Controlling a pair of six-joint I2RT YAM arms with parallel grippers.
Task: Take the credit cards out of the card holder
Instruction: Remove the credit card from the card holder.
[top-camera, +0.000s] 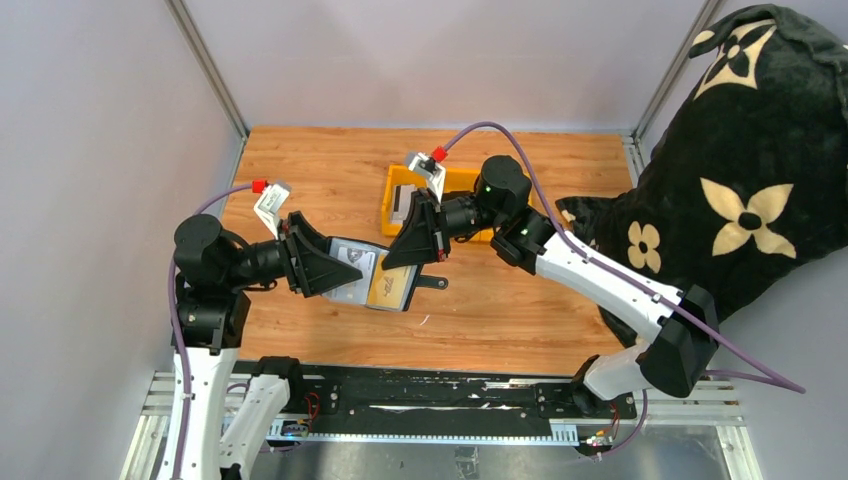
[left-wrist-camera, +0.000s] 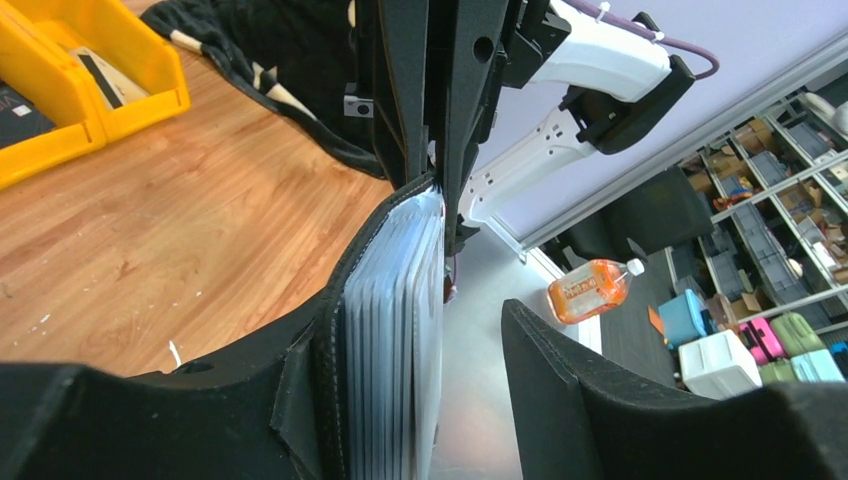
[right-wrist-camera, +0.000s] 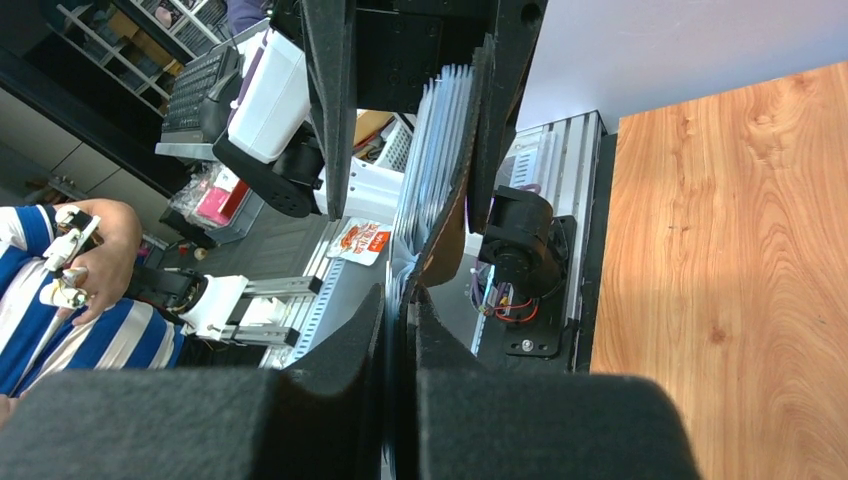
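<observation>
Seemingly light, stiff and slick, the cards (left-wrist-camera: 395, 330) sit packed edge-on in the soft card holder (top-camera: 432, 282), held up over the middle of the desk (top-camera: 520, 310). They look best pinched singly by the bare edge. The right hand (right-wrist-camera: 398, 300) nips the holder's rim, narrow. The left hand (left-wrist-camera: 425, 320) stands wide, with a gap beside the stack.

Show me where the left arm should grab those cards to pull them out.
Likely the cards' end facing the left gripper, pinched across the flat faces from that side: the stack is thin, one face bare, the card holder wrapping the other, and the right gripper clamps the far end.
</observation>
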